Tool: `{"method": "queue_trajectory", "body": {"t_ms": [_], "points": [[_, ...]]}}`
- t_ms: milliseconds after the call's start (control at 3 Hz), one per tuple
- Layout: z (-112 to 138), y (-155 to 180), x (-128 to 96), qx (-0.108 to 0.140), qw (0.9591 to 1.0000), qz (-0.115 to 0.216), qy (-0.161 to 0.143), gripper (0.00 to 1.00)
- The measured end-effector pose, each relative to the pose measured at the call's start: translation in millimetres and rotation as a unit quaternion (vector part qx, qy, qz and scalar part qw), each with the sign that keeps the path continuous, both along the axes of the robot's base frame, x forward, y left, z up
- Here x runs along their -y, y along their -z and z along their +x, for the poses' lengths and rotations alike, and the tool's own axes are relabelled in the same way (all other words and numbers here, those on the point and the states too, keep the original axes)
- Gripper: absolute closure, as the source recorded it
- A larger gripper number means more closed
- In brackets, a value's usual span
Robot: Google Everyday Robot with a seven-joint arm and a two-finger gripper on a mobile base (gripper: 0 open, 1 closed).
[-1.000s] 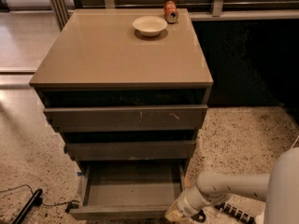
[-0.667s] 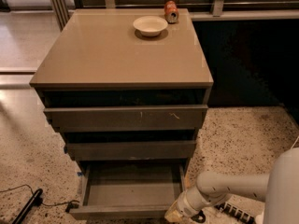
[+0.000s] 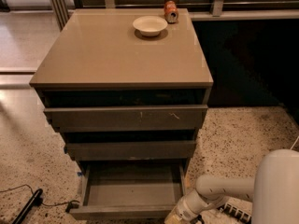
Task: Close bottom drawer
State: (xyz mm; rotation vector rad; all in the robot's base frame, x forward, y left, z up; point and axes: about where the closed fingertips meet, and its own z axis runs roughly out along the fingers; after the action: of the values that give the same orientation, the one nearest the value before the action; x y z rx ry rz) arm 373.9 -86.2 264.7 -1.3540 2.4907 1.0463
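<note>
The bottom drawer (image 3: 131,190) of the tan-topped cabinet (image 3: 117,55) stands pulled out, its shallow grey box empty and its flat front (image 3: 117,212) along the lower edge of the view. Above it sit the middle drawer front (image 3: 131,150) and the wide top drawer front (image 3: 126,117) with pale scratch marks. My gripper (image 3: 174,217) is at the bottom of the view, at the right end of the open drawer's front, on a white arm (image 3: 219,192) reaching in from the right. Its tips are cut off by the frame edge.
A white bowl (image 3: 150,25) and an orange can (image 3: 170,11) stand at the back of the cabinet top. A black cable and plug (image 3: 32,202) lie on the speckled floor at the lower left. A dark wall panel lies to the right of the cabinet.
</note>
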Motion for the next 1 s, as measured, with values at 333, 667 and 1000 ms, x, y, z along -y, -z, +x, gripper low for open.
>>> {"method": "queue_trajectory", "body": {"t_ms": [333,667,1000], "points": [[-5,22,-3,-0.015,0.9998,0.009,0.002,1.00],[-8,28,-5,-0.020,0.9998,0.008,0.002,1.00],[-17,58,-5,-0.046,0.9989,0.009,0.006,1.00]]}}
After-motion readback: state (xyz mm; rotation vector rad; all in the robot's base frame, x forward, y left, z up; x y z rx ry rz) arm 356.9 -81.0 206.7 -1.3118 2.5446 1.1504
